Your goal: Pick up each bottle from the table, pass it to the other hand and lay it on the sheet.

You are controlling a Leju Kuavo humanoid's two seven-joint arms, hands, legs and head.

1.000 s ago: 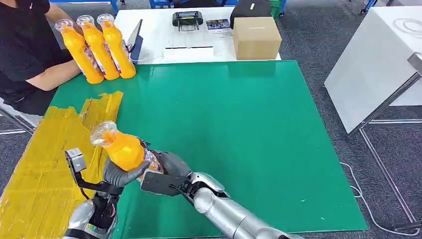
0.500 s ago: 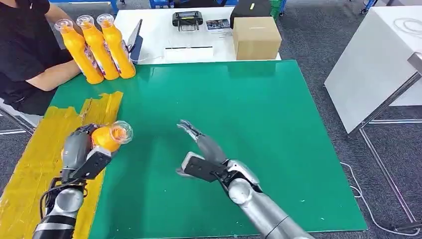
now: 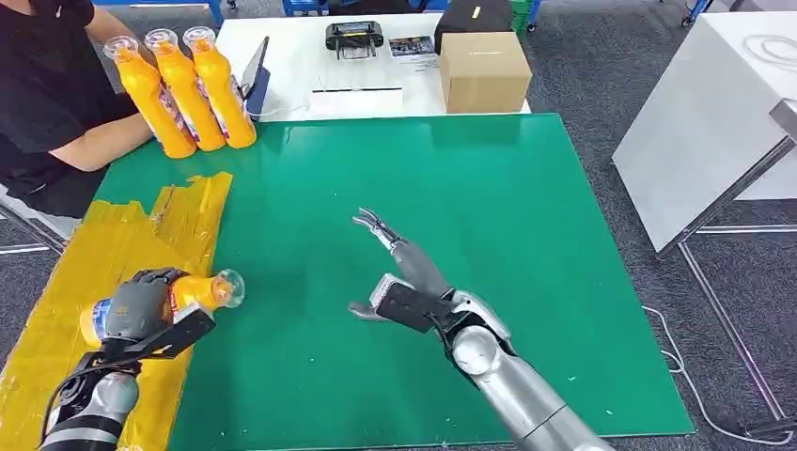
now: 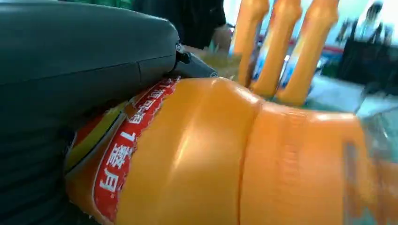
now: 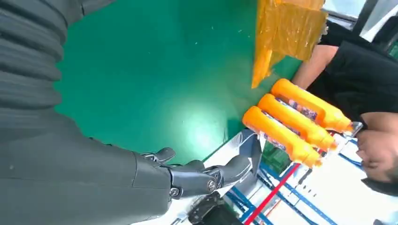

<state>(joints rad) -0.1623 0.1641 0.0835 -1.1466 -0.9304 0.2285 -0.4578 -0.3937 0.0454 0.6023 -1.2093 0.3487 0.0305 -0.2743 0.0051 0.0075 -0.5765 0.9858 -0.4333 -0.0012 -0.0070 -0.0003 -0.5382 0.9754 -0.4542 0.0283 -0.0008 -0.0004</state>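
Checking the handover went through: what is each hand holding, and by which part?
Left hand grips the orange bottle around its labelled body; right hand holds nothing.

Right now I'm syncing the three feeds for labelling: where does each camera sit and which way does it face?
Head view: high on the body, looking down at the green table; both arms, left hand gripping a bottle over the yellow sheet, right hand spread.
Left wrist view: behind the left hand, facing the held bottle.
Right wrist view: behind the right hand, facing across the table.
Shared by all: three standing bottles.
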